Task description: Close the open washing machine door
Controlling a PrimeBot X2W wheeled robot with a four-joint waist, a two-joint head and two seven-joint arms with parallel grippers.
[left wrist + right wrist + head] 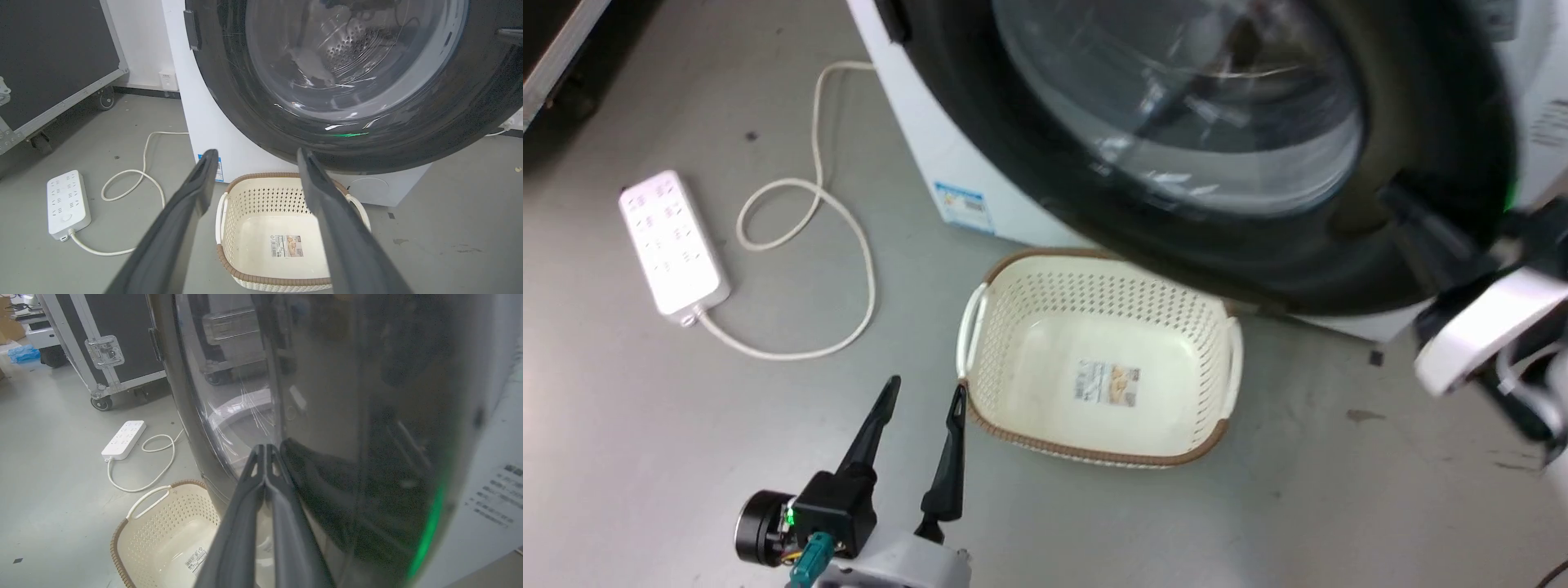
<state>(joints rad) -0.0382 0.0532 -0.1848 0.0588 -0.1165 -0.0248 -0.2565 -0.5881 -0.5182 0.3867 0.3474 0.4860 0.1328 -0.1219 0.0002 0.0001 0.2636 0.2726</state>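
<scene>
Right jaws closed against washing machine door [359, 388].

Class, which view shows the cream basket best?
Head view: most of the basket shows. Left wrist view: the left gripper hides its right side. Right wrist view: the right gripper and frame edge cut it off.

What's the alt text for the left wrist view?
Open left gripper, two dark fingers spread, frames a cream basket on the grey floor. Behind it, the black-rimmed glass door of the white washer spans the top; a white power strip and cable lie at left.
</scene>
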